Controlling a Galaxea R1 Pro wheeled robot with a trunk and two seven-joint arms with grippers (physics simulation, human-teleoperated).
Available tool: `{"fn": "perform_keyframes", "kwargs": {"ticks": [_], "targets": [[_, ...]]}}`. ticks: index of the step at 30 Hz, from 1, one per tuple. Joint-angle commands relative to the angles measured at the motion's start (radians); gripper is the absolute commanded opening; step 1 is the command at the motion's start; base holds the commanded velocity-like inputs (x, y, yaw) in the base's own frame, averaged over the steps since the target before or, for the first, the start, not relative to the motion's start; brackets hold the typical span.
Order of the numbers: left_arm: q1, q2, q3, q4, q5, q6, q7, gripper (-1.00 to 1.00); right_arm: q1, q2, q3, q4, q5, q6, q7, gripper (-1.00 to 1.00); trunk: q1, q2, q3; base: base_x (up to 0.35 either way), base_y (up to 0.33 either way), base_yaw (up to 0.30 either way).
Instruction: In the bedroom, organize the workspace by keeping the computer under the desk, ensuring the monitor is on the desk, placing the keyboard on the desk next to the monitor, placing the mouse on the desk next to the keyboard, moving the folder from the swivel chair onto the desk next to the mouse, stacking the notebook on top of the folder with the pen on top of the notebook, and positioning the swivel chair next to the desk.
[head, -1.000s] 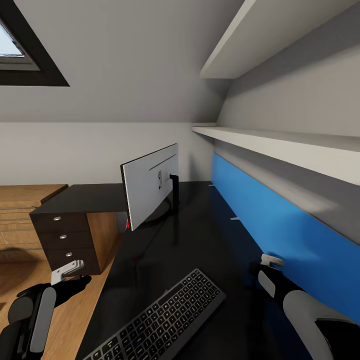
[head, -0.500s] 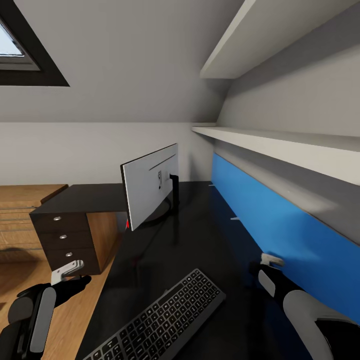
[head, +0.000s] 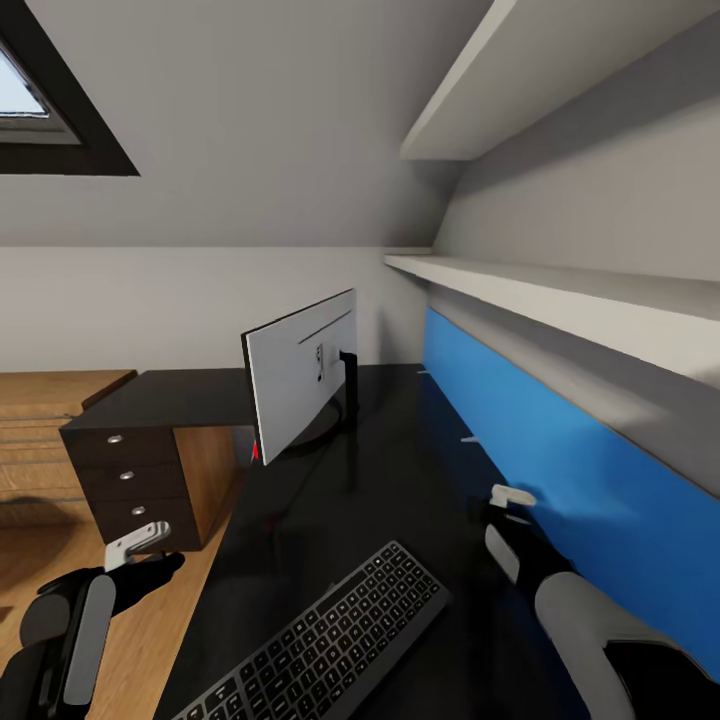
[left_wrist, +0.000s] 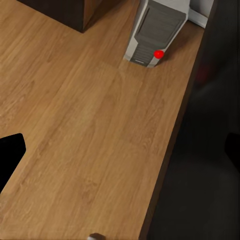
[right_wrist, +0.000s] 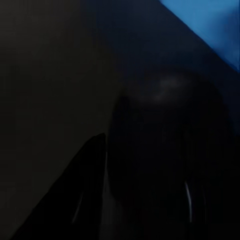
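Right gripper (head: 510, 497) moved nearer monitor (head: 300, 382) — over desk (head: 400, 480) | keyboard (head: 320, 640) unmoved

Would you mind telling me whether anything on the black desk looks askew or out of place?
Yes. The wide white-backed monitor shows its back to the camera, and the thin dark-keyed keyboard lies diagonally across the glossy black desk, square to neither the monitor nor the desk's edge.

Quick count from where I'm parked: one desk (head: 400, 470), one monitor (head: 298, 375), one keyboard (head: 320, 635). One drawer unit (head: 135, 480) with three drawers. Two wall shelves (head: 560, 290) above the blue panel. One computer (left_wrist: 157, 31) down on the floor. One skylight (head: 40, 100). Two grippers of mine, left (head: 135, 545) and right (head: 512, 497).
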Motion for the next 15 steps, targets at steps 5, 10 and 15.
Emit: {"fn": "perform_keyframes", "kwargs": {"ticks": [5,10,15], "targets": [[-0.001,-0.002,-0.008,0.002,0.010,0.004,0.008,1.00,0.018,0.039,-0.002,-0.065,0.024,0.005,-0.055,-1.00,0.000,0.000,-0.001,0.000,0.000,0.000],[-0.001,-0.001,-0.032,0.008,0.010,0.004,0.009,1.00,0.055,0.076,-0.002,-0.138,0.029,0.007,-0.085,-1.00,0.000,0.000,-0.001,0.000,0.000,0.000],[-0.002,0.000,-0.053,0.020,0.009,-0.036,0.007,1.00,0.139,0.110,0.011,-0.276,0.037,0.014,-0.095,-1.00,0.000,0.000,-0.001,0.000,0.000,0.000]]}}
